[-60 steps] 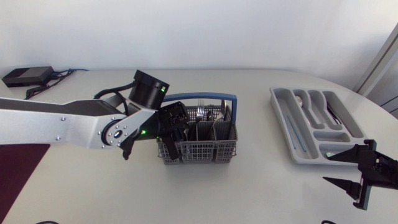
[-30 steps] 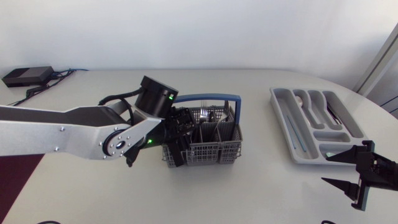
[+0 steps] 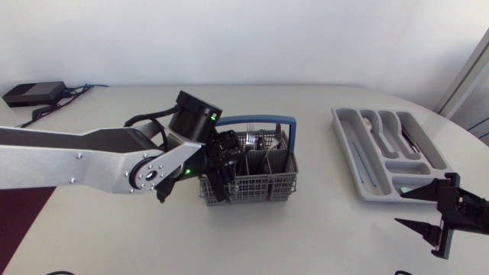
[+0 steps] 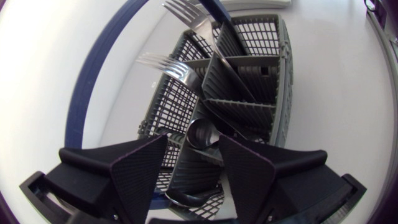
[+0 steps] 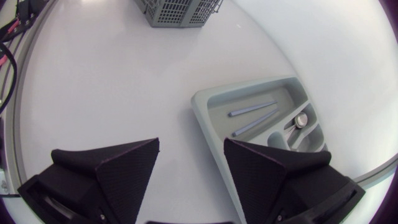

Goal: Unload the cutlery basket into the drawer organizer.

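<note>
Pale tabletop [image 3: 321,229] seen from above: the left gripper [image 3: 218,172] has slid rightward over the nine-o'clock end of the cutlery basket [image 3: 263,183], nudging it slightly toward the drawer organizer [image 3: 337,118] at its three o'clock, while the right gripper [image 3: 399,208] waits spread at the organizer's five o'clock. From the left wrist, the fingers stand wide astride a spoon [image 4: 202,132], forks [image 4: 168,62] ahead at twelve o'clock, so a pick looks imminent. From the right wrist, its jaws gape over bare table, with the organizer just ahead.
</note>
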